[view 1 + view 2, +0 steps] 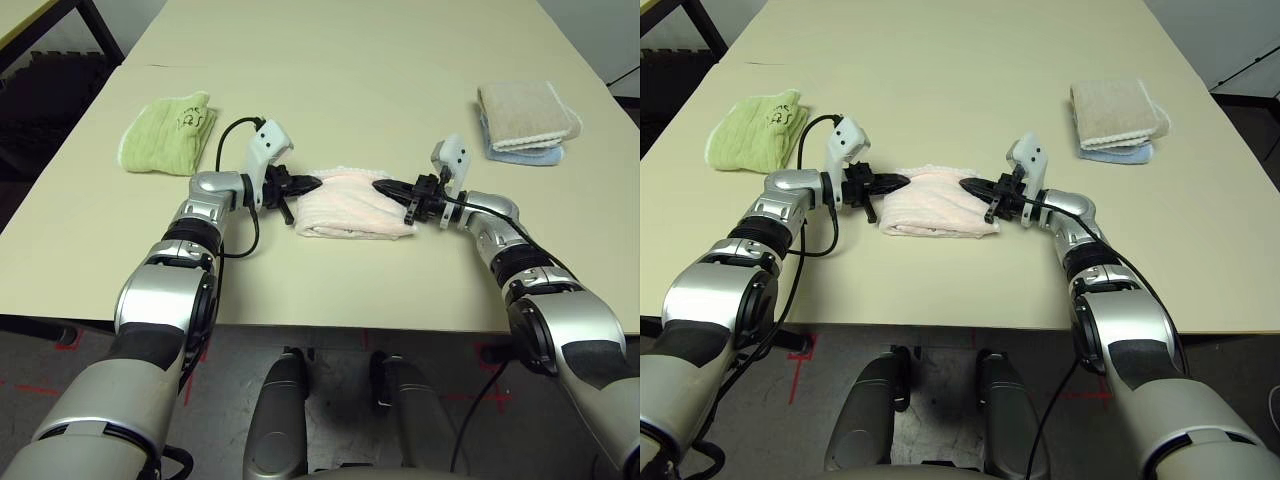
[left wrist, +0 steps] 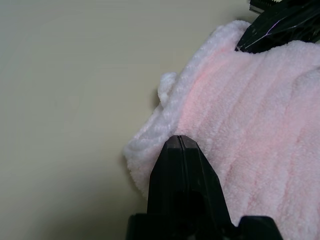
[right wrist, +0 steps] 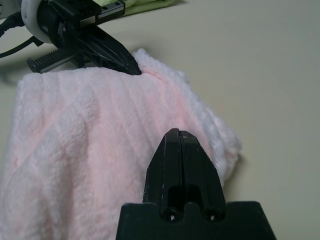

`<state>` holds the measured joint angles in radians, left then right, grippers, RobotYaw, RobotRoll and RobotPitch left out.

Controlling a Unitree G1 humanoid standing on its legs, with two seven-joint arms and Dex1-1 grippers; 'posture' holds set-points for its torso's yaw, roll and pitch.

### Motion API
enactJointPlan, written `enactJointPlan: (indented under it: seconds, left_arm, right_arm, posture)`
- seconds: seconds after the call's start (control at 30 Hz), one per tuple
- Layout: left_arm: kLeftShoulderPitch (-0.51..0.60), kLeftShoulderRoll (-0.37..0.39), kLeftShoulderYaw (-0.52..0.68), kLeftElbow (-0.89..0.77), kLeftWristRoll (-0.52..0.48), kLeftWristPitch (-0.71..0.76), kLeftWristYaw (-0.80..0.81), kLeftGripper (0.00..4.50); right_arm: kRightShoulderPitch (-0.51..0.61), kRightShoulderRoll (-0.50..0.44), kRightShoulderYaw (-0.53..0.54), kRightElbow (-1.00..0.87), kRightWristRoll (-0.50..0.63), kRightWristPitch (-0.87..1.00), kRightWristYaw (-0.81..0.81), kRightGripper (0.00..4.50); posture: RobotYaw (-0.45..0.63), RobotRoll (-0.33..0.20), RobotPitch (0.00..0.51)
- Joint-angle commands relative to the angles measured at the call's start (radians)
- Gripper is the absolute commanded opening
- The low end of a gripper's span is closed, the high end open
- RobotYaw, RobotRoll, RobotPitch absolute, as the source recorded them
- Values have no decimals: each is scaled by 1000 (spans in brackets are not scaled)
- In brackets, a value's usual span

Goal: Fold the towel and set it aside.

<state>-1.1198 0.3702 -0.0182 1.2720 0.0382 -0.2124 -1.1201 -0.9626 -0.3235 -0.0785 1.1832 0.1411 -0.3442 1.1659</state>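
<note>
Towel: pale pink, lying doubled over on the table, centre front, between the two grippers.
Left gripper: fingers pressed together, tip at the towel's left far corner; whether cloth is pinched cannot be told.
Right gripper: fingers pressed together, tip at the right far corner; same doubt.
Green towel: far left, well apart.
Beige towel: far right, stacked on a blue one.
Progress: one fold appears made; any further fold and setting aside remain.
</note>
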Motion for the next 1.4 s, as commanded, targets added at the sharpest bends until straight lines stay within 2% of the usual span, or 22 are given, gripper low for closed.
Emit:
enactJointPlan:
  seconds: [0.03, 0.13, 0.27, 0.33, 0.43, 0.47, 0.57, 0.7, 0.73, 0.83, 0.87, 0.93, 1.0, 1.1, 1.13, 1.2, 1.27, 1.4]
  left_arm:
    - [16, 25, -16, 6, 20, -32, -73, 11]
    - [19, 40, -15, -32, -6, -88, -216, 11]
    - [18, 54, 45, -136, -118, -74, -396, 11]
    - [38, 68, 57, -208, -155, -53, -432, 11]
    - [125, 82, 54, -356, -202, -1, -468, 11]
    - [154, 88, 47, -402, -213, 15, -478, 203]
    - [218, 113, 25, -514, -242, 62, -493, 922]
    - [242, 155, -3, -585, -278, 103, -494, 2499]
    - [241, 165, -7, -590, -283, 109, -494, 2815]
    - [233, 197, -17, -591, -252, 161, -474, 3972]
    - [233, 209, -23, -600, -243, 212, -454, 4354]
    - [227, 228, -30, -645, -247, 417, -385, 4436]
    - [200, 227, -3, -710, -310, 750, -289, 4436]
    - [122, 243, 49, -773, -444, 1379, -192, 4436]
    - [103, 248, 56, -767, -453, 1492, -155, 4436]
    - [95, 259, 67, -738, -458, 1578, -99, 4436]
    - [109, 278, 54, -723, -460, 1599, -74, 4436]
    - [146, 319, -20, -679, -452, 1587, -83, 4436]
  right_arm:
    - [25, -59, -32, -50, 42, 0, 105, 0]
    - [56, -103, -45, -140, 81, 21, 180, 0]
    - [178, -180, -65, -408, 171, 146, 255, 0]
    - [256, -223, -78, -561, 221, 234, 263, 0]
    - [353, -280, -91, -704, 257, 312, 240, 0]
    - [376, -294, -94, -728, 260, 320, 233, 482]
    - [423, -330, -99, -757, 261, 315, 235, 1382]
    - [450, -380, -83, -728, 242, 267, 287, 2961]
    - [454, -394, -76, -709, 230, 246, 302, 3241]
    - [448, -409, -76, -658, 223, 253, 300, 4377]
    - [445, -409, -77, -655, 230, 278, 295, 4500]
    - [443, -410, -75, -674, 255, 363, 290, 4500]
    - [449, -417, -72, -723, 301, 537, 278, 4500]
    - [461, -451, -47, -795, 346, 761, 294, 4500]
    - [462, -459, -43, -808, 350, 792, 299, 4500]
    - [459, -470, -41, -823, 357, 831, 300, 4500]
    - [453, -476, -42, -822, 351, 824, 303, 4500]
    - [445, -467, -51, -765, 300, 639, 312, 4500]
  posture:
    - [88, 0, 207]
    - [90, 0, 201]
    - [93, 0, 194]
    - [96, 0, 187]
    - [90, 0, 185]
    - [89, 0, 184]
    - [92, 0, 185]
    - [96, 0, 185]
    - [101, 0, 184]
    - [105, 0, 187]
    - [105, 0, 187]
    - [107, 0, 189]
    - [116, 0, 192]
    - [125, 0, 197]
    - [128, 0, 198]
    - [130, 0, 198]
    - [125, 0, 205]
    - [115, 0, 213]
